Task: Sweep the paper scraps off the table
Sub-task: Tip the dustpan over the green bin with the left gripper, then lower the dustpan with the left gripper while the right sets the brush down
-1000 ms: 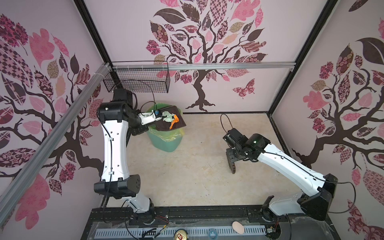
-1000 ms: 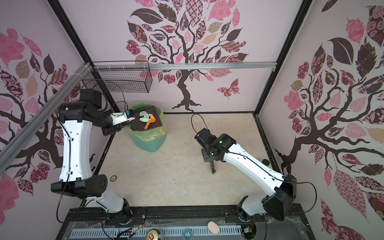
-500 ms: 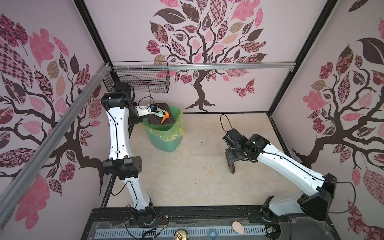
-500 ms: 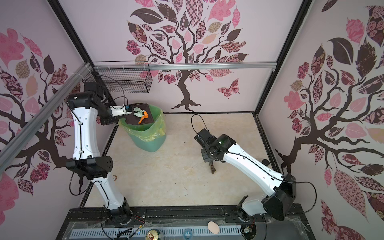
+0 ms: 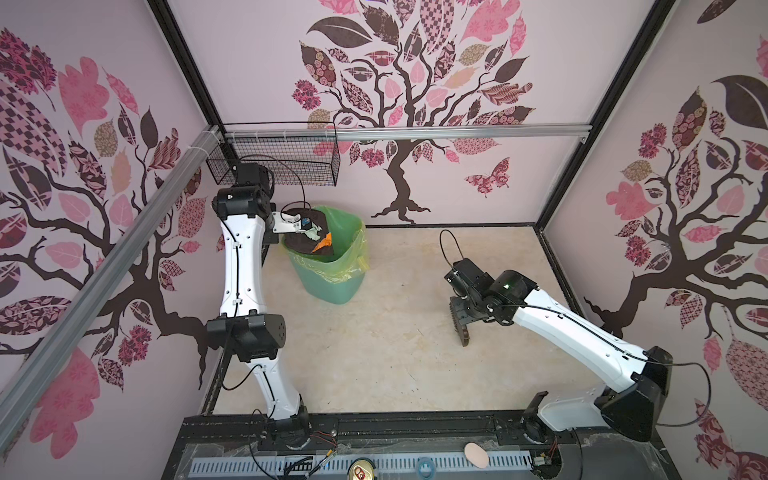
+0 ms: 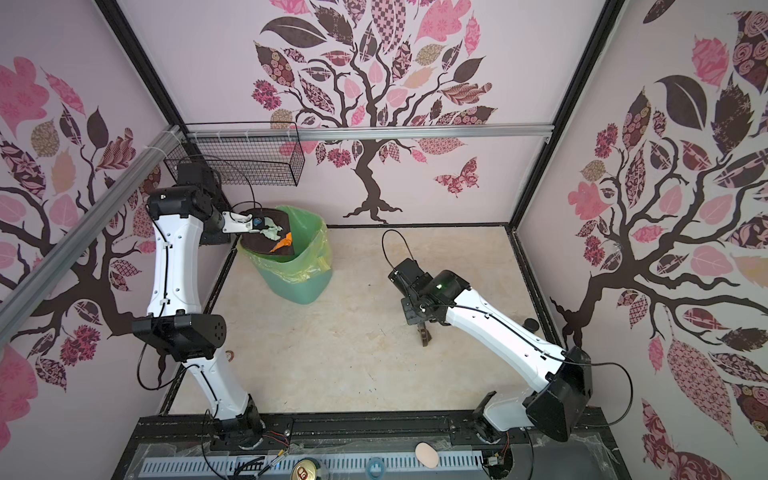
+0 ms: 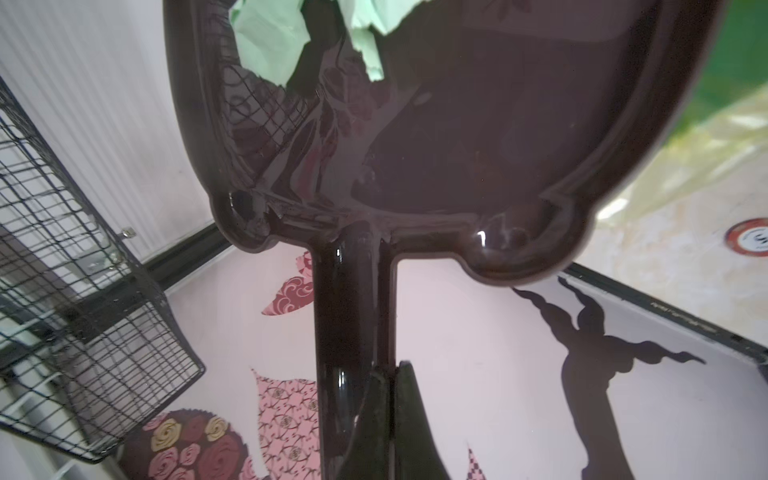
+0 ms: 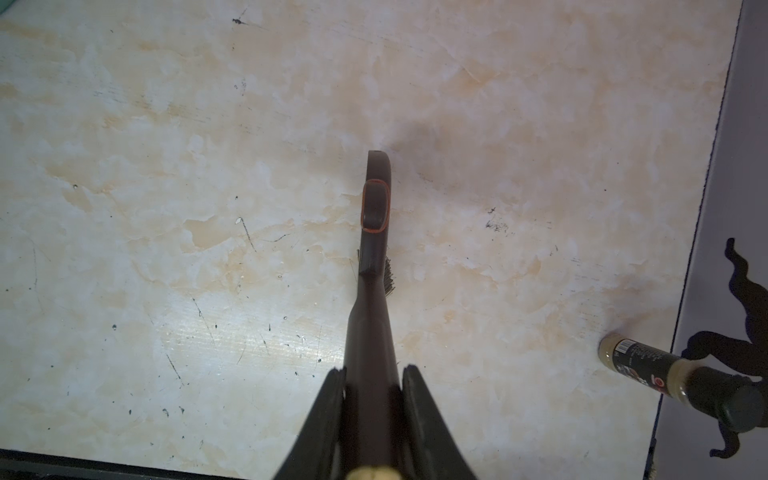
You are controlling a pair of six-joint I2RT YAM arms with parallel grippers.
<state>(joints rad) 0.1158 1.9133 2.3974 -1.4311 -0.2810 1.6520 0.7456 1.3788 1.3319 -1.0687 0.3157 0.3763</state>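
— How is the light from above?
— Bright, even, soft; in both top views the table (image 5: pixel 395 361) carries only faint shadows, and the walls (image 5: pixel 540 174) bow toward the edges
— And at the wrists?
— Less even. The glossy dustpan (image 7: pixel 478 145) mirrors its surroundings with small white glints; the bin (image 7: pixel 744 75) behind is blurred. The brush (image 8: pixel 371 291) throws a soft shadow, near a pale sheen on the table

Mid desk (image 5: pixel 374 353) lies open; a green bin (image 5: pixel 332 282) blocks the far left corner, a small bottle (image 8: pixel 640 365) the right edge.
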